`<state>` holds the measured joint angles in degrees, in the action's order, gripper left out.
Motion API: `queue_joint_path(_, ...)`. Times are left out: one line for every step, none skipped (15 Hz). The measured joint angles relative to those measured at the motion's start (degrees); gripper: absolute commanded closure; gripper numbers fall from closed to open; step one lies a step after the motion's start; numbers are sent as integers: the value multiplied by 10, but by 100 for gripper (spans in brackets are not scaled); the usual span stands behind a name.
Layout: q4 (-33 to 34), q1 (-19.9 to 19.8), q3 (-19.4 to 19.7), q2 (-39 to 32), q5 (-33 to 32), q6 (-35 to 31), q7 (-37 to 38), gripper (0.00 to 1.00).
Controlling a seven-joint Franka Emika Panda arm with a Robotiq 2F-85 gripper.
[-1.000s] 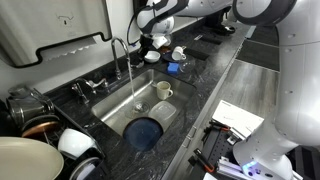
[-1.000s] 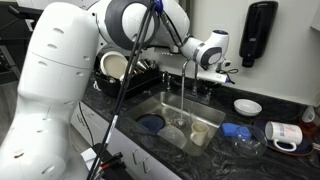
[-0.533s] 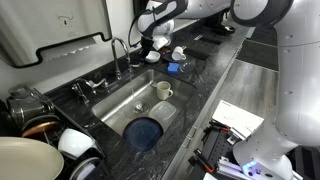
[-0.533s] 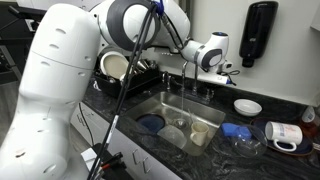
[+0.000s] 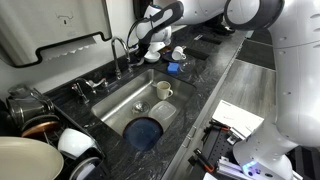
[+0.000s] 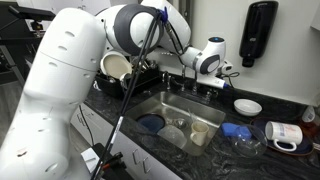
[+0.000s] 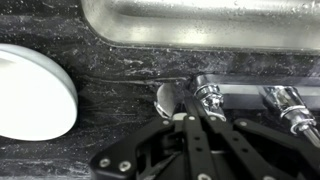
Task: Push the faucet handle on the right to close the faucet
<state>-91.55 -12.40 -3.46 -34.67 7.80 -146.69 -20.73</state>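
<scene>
The faucet is a thin chrome gooseneck arching over the steel sink; it also shows in an exterior view. No water runs from it. My gripper is at the counter just behind the sink, by the faucet base. In the wrist view my fingers are shut together, with their tips against the small chrome faucet handle and its stem. In both exterior views the handle can be seen.
A mug and a blue plate are in the sink. On the counter are another mug, lying on a plate, and a dish rack with dishes. A white bowl lies near the handle, and another chrome fitting.
The water stream seen one second ago has stopped. My gripper has shifted slightly along the back of the sink, towards the faucet base.
</scene>
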Motion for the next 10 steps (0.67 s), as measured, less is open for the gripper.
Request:
queue_joint_path(0, 5, 4, -3, -4, -19, 14, 100)
queue_joint_path(0, 10, 9, -7, -11, -37, 28, 100)
queue_joint_path(0, 16, 17, -10, -20, -54, 43, 100)
queue_joint_path(0, 22, 25, -15, -30, -71, 58, 100)
queue_joint_path(1, 28, 35, -20, -41, -89, 75, 100)
queue_joint_path(1, 35, 46, -25, -53, -107, 92, 100)
queue_joint_path(1, 40, 56, -30, -62, -117, 107, 100)
queue_joint_path(1, 42, 62, -34, -66, -120, 117, 100)
queue_joint_path(2, 42, 64, -36, -66, -120, 122, 100)
queue_joint_path(2, 42, 64, -36, -66, -120, 125, 100)
